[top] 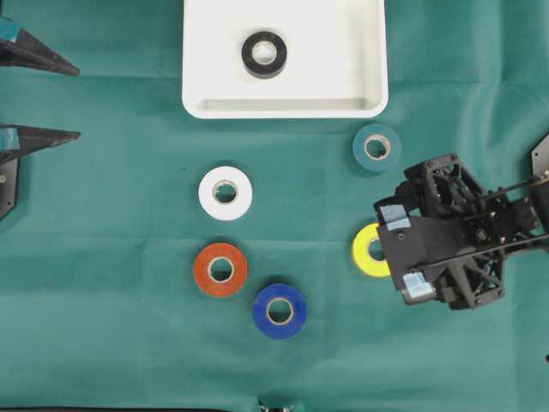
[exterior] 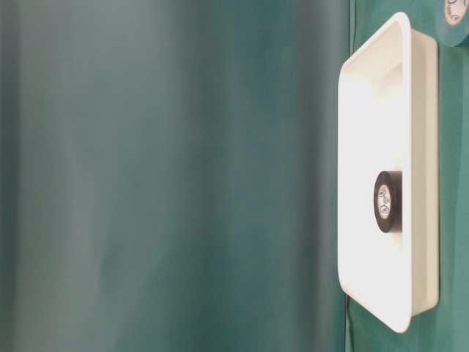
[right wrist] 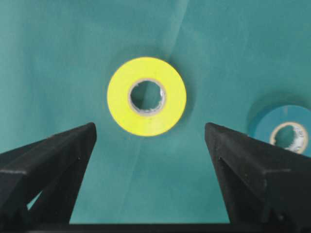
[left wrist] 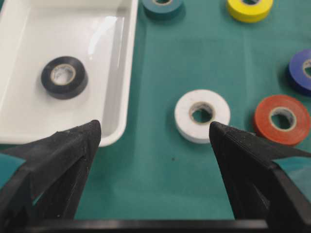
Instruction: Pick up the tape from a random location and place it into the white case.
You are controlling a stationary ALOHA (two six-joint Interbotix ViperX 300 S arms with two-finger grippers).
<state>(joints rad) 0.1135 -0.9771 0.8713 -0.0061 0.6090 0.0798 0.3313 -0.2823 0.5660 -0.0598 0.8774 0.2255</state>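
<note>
The white case (top: 199, 51) lies at the table's far middle with a black tape roll (top: 264, 54) flat inside it. On the green cloth lie a yellow tape (top: 367, 251), a teal one (top: 377, 147), a white one (top: 226, 192), an orange one (top: 220, 269) and a blue one (top: 280, 311). My right gripper (top: 393, 251) hangs open over the yellow tape's right side. In the right wrist view the yellow tape (right wrist: 119, 97) sits just ahead of the open gripper (right wrist: 150, 127), nothing between the fingers. My left gripper (top: 79, 101) stands open and empty at the left edge.
In the left wrist view the case rim (left wrist: 127, 73) is ahead-left and the white tape (left wrist: 202, 115) ahead-right of the open gripper (left wrist: 154, 124). The teal tape (right wrist: 265, 124) lies beyond the yellow one. The table-level view shows the case (exterior: 421, 110) with the black roll (exterior: 386, 202).
</note>
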